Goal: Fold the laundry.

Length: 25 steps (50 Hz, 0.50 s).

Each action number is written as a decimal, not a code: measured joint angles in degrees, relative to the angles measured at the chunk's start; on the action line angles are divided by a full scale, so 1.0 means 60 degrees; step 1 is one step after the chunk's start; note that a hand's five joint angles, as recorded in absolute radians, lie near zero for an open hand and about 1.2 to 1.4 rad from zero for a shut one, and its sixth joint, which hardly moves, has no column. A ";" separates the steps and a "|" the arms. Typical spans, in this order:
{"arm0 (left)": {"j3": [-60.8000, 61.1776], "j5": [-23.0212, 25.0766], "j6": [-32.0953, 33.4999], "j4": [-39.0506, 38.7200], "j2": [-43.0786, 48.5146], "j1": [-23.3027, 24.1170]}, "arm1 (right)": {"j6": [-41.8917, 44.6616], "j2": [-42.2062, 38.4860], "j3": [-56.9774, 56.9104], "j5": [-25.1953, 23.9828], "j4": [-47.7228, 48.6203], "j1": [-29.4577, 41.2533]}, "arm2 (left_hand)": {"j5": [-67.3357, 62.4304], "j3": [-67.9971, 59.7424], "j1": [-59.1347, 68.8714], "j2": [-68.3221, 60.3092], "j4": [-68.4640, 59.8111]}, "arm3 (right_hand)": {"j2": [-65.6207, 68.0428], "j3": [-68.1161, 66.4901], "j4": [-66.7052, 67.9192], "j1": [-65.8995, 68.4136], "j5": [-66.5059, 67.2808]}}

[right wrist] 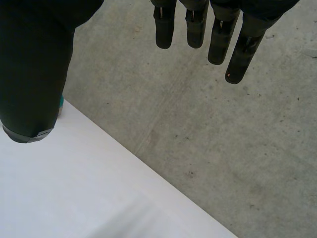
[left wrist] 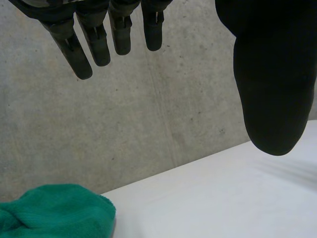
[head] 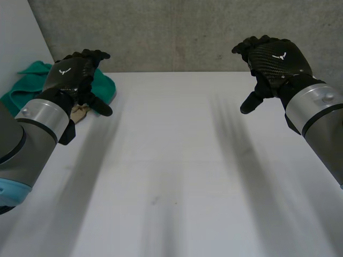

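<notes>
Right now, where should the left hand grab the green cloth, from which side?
Probably the raised, rounded fold facing the table's middle. The green cloth lies bunched at the far left corner, ahead of the open left hand; come down from above.

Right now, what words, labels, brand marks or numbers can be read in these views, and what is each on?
No words or numbers can be read.
Left hand: small white winged emblem on its back, no letters.
Right hand: the same emblem, no letters.
Green cloth: plain, no print.
</notes>
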<state>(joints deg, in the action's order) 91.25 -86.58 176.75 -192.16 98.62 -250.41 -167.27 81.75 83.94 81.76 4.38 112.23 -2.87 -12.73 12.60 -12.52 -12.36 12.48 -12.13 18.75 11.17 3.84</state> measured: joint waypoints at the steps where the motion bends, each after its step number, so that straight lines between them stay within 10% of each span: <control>1: 0.0002 0.0000 0.0000 -0.0003 0.0010 0.0000 | 0.0002 -0.0001 0.0000 -0.0001 0.0001 0.0000 | -0.0005 0.0000 0.0001 0.0000 0.0000 | 0.0000 0.0000 0.0000 0.0000 0.0000; 12: -0.0245 0.0039 0.0229 -0.0138 0.0463 -0.0019 | 0.0004 -0.0013 0.0001 -0.0022 0.0003 -0.0035 | -0.0004 0.0000 0.0000 0.0000 0.0000 | 0.0000 0.0000 0.0000 0.0000 0.0000; 25: -0.3072 0.0038 0.3680 -0.0727 0.4613 -0.0965 | 0.0029 -0.0056 0.0100 -0.0029 0.0009 -0.0028 | -0.0004 0.0000 0.0000 0.0002 0.0000 | 0.0000 0.0000 0.0000 0.0000 0.0000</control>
<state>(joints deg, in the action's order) 72.82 -86.35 198.83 -196.52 126.30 -256.20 -167.09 81.41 84.54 81.59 4.44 112.06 -2.90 -12.73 12.60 -12.51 -12.36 12.48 -12.13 18.75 11.17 3.84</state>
